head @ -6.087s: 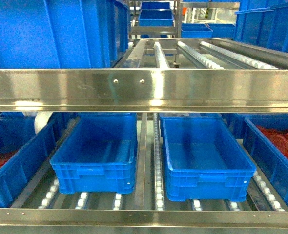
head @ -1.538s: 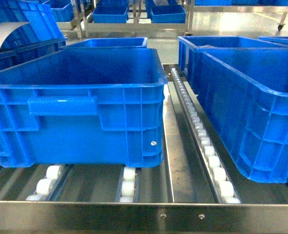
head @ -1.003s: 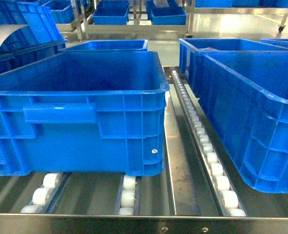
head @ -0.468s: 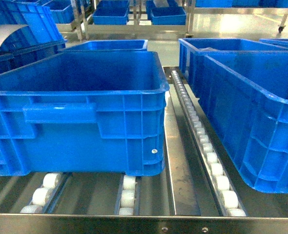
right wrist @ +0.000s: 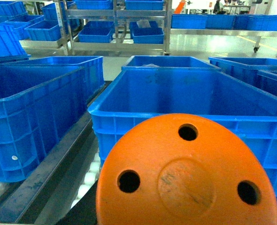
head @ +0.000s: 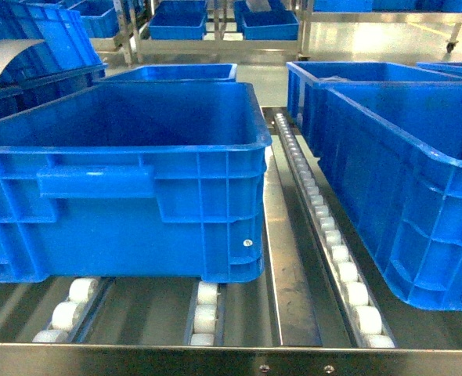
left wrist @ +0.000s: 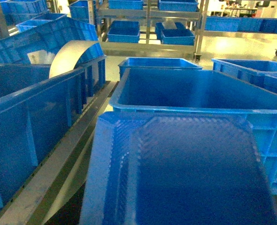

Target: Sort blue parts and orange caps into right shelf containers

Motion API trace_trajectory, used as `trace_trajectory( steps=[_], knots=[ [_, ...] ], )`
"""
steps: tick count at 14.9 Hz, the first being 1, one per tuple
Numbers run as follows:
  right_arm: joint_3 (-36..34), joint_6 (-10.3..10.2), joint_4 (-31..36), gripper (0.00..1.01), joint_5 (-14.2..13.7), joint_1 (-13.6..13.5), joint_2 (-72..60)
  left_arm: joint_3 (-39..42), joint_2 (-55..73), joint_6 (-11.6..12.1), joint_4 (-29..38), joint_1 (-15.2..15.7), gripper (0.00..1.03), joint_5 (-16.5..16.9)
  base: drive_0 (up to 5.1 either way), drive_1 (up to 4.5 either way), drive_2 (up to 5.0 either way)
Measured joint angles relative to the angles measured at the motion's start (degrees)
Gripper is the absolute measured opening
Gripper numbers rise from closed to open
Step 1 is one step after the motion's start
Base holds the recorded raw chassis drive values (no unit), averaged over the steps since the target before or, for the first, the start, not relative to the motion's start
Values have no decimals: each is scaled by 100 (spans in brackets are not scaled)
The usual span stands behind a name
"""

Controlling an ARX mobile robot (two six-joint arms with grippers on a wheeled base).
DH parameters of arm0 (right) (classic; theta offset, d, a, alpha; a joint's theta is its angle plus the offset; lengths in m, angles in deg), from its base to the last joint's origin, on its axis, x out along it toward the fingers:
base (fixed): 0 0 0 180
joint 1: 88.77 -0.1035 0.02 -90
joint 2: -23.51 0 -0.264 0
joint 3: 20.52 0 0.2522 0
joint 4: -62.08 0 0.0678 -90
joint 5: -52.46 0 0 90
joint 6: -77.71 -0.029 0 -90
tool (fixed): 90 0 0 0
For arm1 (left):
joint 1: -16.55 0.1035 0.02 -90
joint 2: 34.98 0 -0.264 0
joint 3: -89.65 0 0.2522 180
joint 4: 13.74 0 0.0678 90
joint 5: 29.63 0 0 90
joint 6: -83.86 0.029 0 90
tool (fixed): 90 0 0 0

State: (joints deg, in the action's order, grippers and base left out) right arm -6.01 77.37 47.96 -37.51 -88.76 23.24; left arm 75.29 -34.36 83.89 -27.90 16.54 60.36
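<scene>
A flat textured blue part fills the bottom of the left wrist view and hides my left gripper's fingers; it hangs just before an empty blue container. A round orange cap with three holes fills the bottom of the right wrist view, covering my right gripper's fingers. It hangs in front of another empty container. In the head view the two front shelf containers stand side by side, one at the left and one at the right. Neither gripper shows there.
White roller tracks run between and under the crates. A steel front rail edges the shelf. More blue crates stand at the left, one holding a curved white sheet. Racks with crates stand across the aisle.
The head view has gone from the lower shelf level up to this roller level, then shifted slightly. Over the last half second nothing moved.
</scene>
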Motion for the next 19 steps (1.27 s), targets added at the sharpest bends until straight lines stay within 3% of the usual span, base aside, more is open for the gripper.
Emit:
trace_trajectory(
  steps=[5, 6, 7, 8, 9, 10, 12, 13, 14, 16, 18, 19],
  knots=[
    [-11, 35, 105, 44, -94, -31, 7, 2, -2, -4, 17, 0, 43, -4, 0, 0, 0],
    [-26, 195, 767, 44, -721, -308, 13, 9, -55, -118, 317, -68, 43, -68, 0, 0, 0],
    [-20, 295, 1329, 44, -1082, -568, -4, 7, 37, -240, 1008, -289, 43, -280, 0, 0, 0],
    [-9, 313, 1311, 44, -1110, -555, -116, -2, 398, -264, 1572, -605, 43, -387, 0, 0, 0],
    [35, 341, 2684, 44, -748, -131, -1335, -103, 2068, -144, 2964, -684, 43, -299, 0, 0, 0],
    [223, 374, 3580, 44, -529, 90, -2481, -470, 3259, -92, 4019, -636, 43, -197, 0, 0, 0],
    [1239, 385, 4819, 44, -122, 249, -4577, -1803, 5556, -63, 5569, -619, 43, -103, 0, 0, 0],
    [1956, 393, 5075, 44, -59, 310, -5716, -2691, 6865, -188, 5521, -614, 43, -35, 0, 0, 0],
    [2647, 396, 4931, 44, -114, 302, -6865, -3556, 8159, -286, 5154, -621, 43, -74, 0, 0, 0],
    [3493, 546, 4752, 44, -470, 256, -8404, -4690, 9713, -498, 4653, -660, 43, -240, 0, 0, 0],
    [4192, 592, 4664, 44, -570, 256, -9141, -5337, 10146, -739, 4527, -739, 43, -214, 0, 0, 0],
    [4232, 555, 4581, 54, -575, 216, -9221, -5379, 10139, -837, 4734, -741, 47, -229, 0, 0, 0]
  ],
)
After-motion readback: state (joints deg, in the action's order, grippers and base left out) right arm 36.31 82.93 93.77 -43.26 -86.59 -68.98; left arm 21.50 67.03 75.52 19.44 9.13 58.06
